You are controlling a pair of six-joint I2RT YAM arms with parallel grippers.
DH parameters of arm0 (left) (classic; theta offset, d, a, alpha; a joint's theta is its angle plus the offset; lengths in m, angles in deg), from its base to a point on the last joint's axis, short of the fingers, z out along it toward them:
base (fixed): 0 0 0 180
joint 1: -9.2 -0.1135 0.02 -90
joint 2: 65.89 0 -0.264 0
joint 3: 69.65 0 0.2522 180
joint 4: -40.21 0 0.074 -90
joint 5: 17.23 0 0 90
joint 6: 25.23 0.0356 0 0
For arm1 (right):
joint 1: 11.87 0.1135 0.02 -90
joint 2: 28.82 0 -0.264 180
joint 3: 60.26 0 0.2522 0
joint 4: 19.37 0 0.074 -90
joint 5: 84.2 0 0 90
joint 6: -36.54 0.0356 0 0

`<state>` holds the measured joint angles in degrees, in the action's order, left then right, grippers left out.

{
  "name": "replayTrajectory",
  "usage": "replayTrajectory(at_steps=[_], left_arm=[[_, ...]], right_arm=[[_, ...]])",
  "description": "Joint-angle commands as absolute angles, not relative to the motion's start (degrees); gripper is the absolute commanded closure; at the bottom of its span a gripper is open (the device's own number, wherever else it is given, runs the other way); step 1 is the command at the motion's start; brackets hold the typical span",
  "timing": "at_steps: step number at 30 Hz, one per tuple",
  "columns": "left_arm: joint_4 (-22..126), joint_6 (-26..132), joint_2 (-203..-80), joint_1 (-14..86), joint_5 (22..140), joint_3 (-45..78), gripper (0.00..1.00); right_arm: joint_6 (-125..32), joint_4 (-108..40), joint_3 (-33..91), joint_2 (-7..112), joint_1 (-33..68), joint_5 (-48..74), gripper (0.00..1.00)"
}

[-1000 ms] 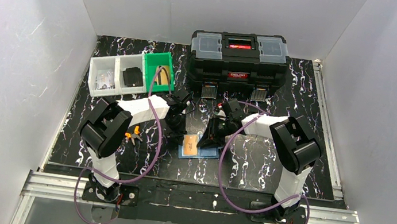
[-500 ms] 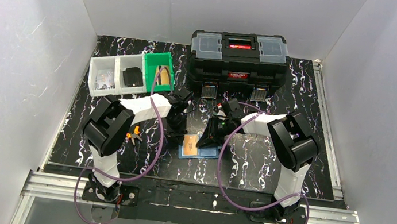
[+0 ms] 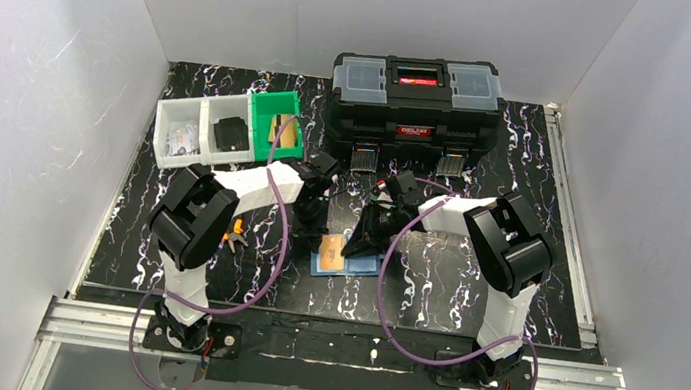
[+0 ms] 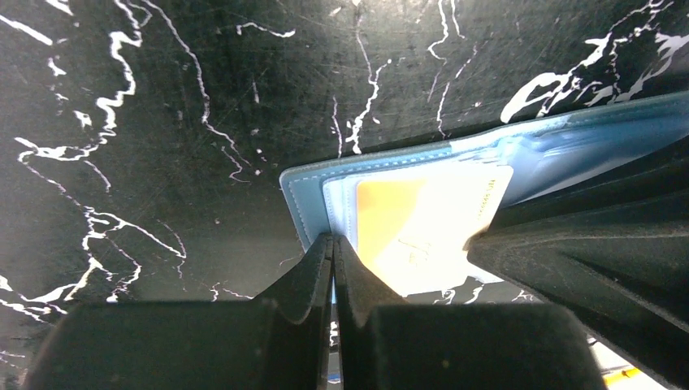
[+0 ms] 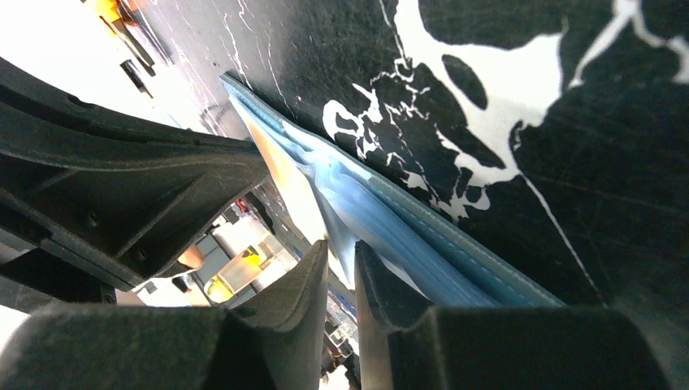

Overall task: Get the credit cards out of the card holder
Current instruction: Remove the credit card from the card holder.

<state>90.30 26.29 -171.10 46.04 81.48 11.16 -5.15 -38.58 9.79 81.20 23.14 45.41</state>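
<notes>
The card holder [image 3: 353, 263] lies open on the black marbled table, lighter blue inner panels up. The orange-tan credit card [image 3: 332, 247] sits on its left panel and shows in the left wrist view [image 4: 422, 219]. No dark card shows. My left gripper [image 3: 310, 226] is shut, its tips [image 4: 333, 240] touching the card holder's [image 4: 309, 195] near left edge beside the card. My right gripper [image 3: 367, 243] stands on the right half, its jaws [image 5: 341, 253] almost closed on a thin light blue inner panel of the card holder [image 5: 422, 244].
A big black toolbox [image 3: 415, 98] stands at the back. A green bin [image 3: 276, 127] and white bins [image 3: 194, 134] stand at the back left. An orange-handled tool [image 3: 236, 233] lies under my left arm. White walls enclose the table.
My left arm has crept slightly to the right. Both grippers stay at the card holder, which has not visibly moved.
</notes>
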Motion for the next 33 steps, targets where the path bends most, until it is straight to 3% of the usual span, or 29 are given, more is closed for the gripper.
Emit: replayTrajectory(at_steps=[1, 7, 17, 33], left_arm=[[86.0, 27.5, -176.8, 50.3, 86.9, 9.1, 1.0], [85.7, 29.1, -177.6, 51.6, 88.6, 10.7, 1.0], [90.3, 26.0, -179.4, 50.9, 81.0, 10.3, 1.0], [90.4, 27.8, -180.3, 46.0, 78.1, 6.1, 1.0]], right_arm=[[-6.1, -38.8, 11.9, 83.2, 23.8, 41.9, 0.74], [-6.2, -39.0, 12.1, 83.6, 24.1, 41.6, 0.74], [-6.9, -39.2, 9.0, 81.6, 23.4, 39.4, 0.9], [-8.1, -37.5, 3.6, 78.6, 17.8, 38.8, 0.92]])
